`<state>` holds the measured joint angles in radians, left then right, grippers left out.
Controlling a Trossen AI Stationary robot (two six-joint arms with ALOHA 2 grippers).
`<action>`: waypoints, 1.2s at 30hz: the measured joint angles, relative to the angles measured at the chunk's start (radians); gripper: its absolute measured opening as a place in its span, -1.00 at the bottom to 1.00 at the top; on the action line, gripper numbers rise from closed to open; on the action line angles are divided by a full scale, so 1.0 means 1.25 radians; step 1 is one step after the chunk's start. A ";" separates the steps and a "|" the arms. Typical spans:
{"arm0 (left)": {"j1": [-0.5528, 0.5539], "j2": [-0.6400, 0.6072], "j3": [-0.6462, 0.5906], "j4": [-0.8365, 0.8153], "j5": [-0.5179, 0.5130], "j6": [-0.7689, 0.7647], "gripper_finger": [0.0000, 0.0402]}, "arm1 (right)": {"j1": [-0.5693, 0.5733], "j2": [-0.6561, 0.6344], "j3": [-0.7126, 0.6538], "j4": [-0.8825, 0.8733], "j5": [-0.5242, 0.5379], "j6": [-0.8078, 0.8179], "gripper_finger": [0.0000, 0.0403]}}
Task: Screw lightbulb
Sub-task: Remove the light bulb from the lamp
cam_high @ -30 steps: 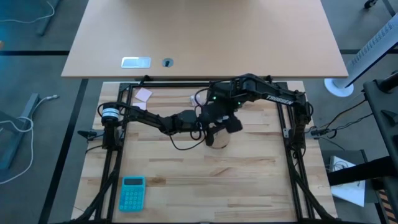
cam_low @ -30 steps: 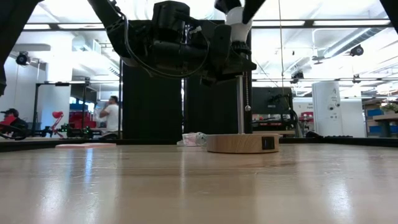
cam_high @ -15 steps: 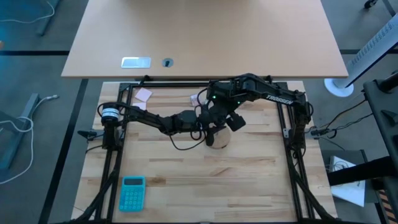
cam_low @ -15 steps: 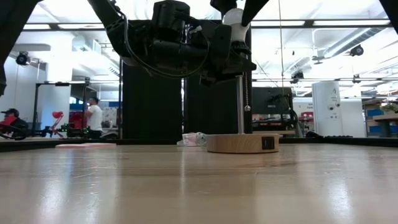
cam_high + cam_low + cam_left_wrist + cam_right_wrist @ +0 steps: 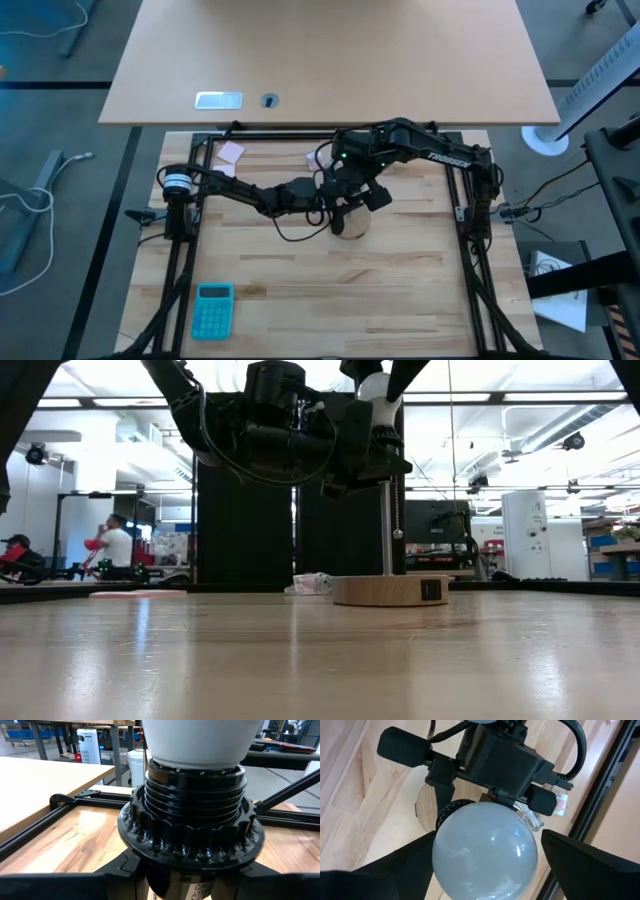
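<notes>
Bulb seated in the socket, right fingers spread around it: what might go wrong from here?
1. The lightbulb sits in the black socket, but how deeply it is threaded cannot be seen; it may be loose.
2. The right gripper is open with fingers close on both sides of the bulb; pulling away crookedly might knock it.
3. The left gripper clamps the lamp below the socket; if it slips, the wooden base could turn.

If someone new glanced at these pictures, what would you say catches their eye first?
Probably the frosted lightbulb, seated in the black socket atop the lamp stand, with the right gripper above it, fingers spread to either side. Next, the left gripper clamped on the socket just below, mid-table. The round wooden base and a turquoise calculator near the front-left edge follow.
</notes>
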<state>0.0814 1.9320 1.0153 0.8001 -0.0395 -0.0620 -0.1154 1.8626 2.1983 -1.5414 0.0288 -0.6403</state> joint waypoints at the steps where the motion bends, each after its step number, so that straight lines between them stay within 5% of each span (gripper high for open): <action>1: 0.000 0.000 0.000 0.000 0.000 0.000 -0.32 | 0.000 0.000 0.000 0.000 0.000 -0.002 0.71; 25: 0.001 0.000 0.000 0.001 -0.001 0.001 -0.32 | 0.001 0.000 0.000 0.010 0.000 0.103 0.71; 36: 0.001 -0.001 0.000 0.001 -0.002 0.002 -0.32 | 0.001 -0.001 0.017 -0.020 0.000 0.358 0.71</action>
<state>0.0822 1.9312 1.0153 0.8009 -0.0425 -0.0597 -0.1143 1.8618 2.2191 -1.5664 0.0292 -0.1923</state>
